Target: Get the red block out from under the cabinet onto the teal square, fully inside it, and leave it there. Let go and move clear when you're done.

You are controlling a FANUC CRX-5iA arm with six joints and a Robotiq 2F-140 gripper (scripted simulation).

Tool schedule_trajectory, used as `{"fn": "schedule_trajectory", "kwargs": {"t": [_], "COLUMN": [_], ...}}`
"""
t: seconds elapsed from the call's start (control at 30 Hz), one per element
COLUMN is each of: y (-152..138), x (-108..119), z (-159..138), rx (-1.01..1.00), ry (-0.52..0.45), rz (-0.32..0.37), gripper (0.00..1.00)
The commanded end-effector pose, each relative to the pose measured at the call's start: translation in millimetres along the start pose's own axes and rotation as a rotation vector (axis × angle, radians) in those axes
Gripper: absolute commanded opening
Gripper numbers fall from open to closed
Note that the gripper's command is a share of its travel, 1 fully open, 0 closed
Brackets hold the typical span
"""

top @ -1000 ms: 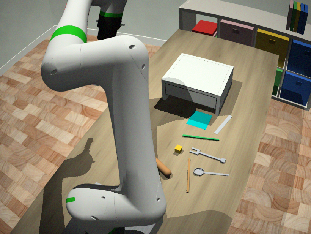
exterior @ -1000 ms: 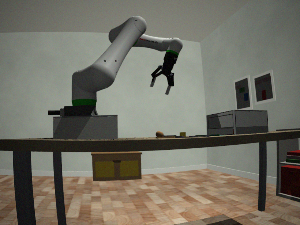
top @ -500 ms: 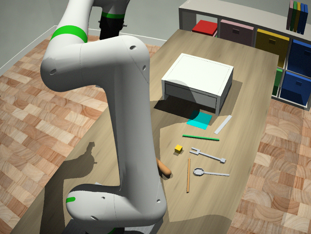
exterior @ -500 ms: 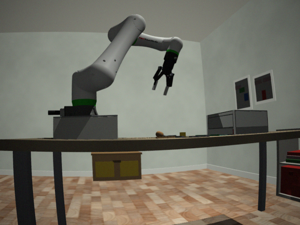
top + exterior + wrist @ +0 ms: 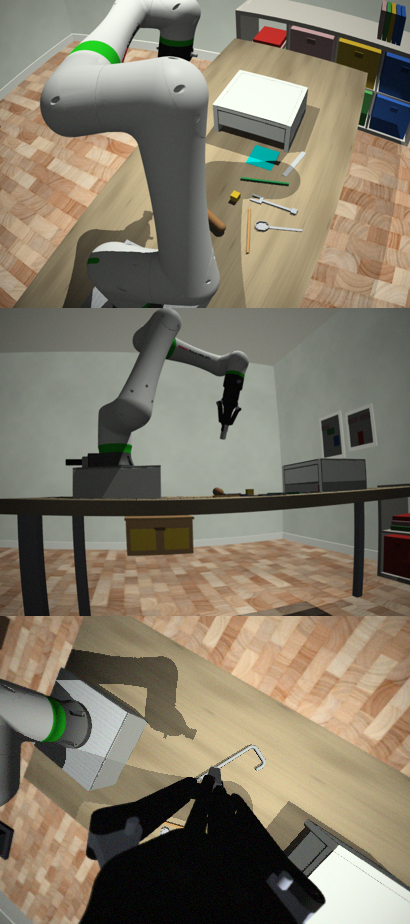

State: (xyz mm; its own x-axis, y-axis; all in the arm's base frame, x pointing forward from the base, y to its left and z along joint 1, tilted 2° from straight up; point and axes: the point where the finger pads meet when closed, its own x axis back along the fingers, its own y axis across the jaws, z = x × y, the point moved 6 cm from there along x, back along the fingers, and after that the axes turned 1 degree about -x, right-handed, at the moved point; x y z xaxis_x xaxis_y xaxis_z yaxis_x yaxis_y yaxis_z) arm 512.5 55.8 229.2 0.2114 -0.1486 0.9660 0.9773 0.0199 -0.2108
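Observation:
The white cabinet (image 5: 261,106) stands on short legs on the table's far part, and it also shows in the side view (image 5: 324,475) and the wrist view (image 5: 350,881). The teal square (image 5: 262,157) lies flat just in front of it, partly in shadow. The red block is not visible in any view; the gap under the cabinet is dark. My gripper (image 5: 224,435) hangs high above the table, well away from the cabinet, with its fingers shut on nothing. In the wrist view the closed fingertips (image 5: 215,775) point down over a grey metal hook tool (image 5: 245,756) lying on the table.
In front of the teal square lie a green stick (image 5: 264,181), a grey flat strip (image 5: 294,163), a yellow cube (image 5: 235,195), a fork-like tool (image 5: 273,204), a spoon-like tool (image 5: 276,227), a wooden rod (image 5: 248,230) and a brown rounded handle (image 5: 217,222). A shelf with coloured bins (image 5: 364,56) stands behind.

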Motion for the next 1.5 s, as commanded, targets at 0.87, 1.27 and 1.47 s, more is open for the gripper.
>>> {"fn": "schedule_trajectory", "kwargs": {"t": [0.87,1.27,1.47], "y": [-124.1,-124.1,-124.1], "x": [-84.6,-84.6,-84.6], "z": [-173.4,-173.4,-173.4], "rx": [-0.193,-0.193,-0.193], "ry": [-0.126,-0.126,-0.126], "rz": [-0.193,-0.193,-0.193], "gripper": [0.00,0.00,0.00]}}
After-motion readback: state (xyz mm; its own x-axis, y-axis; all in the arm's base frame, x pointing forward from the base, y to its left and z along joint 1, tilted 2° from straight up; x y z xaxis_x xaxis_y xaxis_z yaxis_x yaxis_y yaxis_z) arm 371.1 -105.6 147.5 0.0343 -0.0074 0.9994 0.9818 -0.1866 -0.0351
